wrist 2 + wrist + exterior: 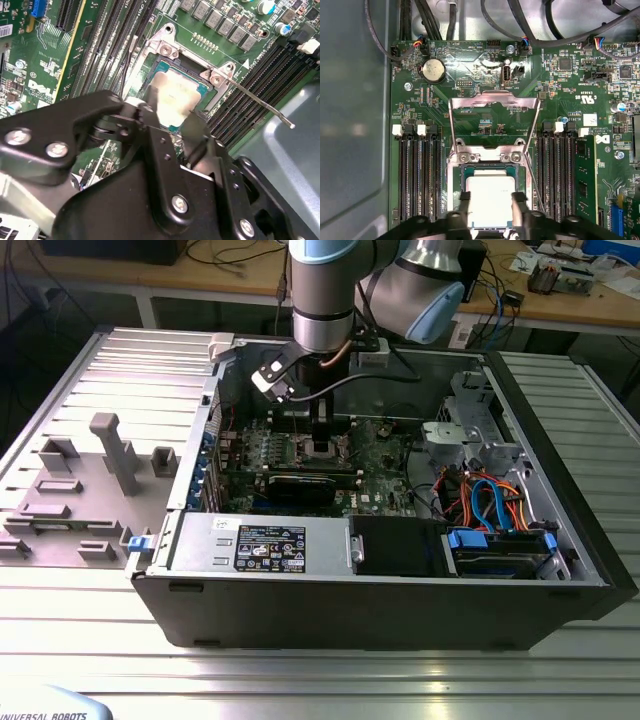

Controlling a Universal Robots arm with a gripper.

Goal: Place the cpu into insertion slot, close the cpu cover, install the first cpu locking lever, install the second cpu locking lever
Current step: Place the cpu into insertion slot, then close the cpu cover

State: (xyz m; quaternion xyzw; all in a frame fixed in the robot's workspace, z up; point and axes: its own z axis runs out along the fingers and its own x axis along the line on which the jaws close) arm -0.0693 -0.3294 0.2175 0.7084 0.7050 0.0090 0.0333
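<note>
Gripper (pixel 492 196) first: its black, bolted fingers (pixel 465 205) stand narrow, closing on two opposite edges of the cpu (pixel 489 210). Around it lies the open computer case (pixel 300 610), dark sheet metal on a ribbed aluminium table (pixel 300 680). Inside lies the glossy green motherboard (pixel 470 75). The cpu cover (pixel 492 99), a thin silvery frame with a square window, is swung up and open, its free edge toward the round coin cell (pixel 433 70). The cpu lies flat over the insertion slot (pixel 453 185), its pale brushed-metal face up and its sides parallel to the long black memory slots (pixel 417 175). A wire locking lever (pixel 260 102) juts out unlatched. The gripper's body hides one edge of the cpu, so I cannot tell whether it is fully seated.
</note>
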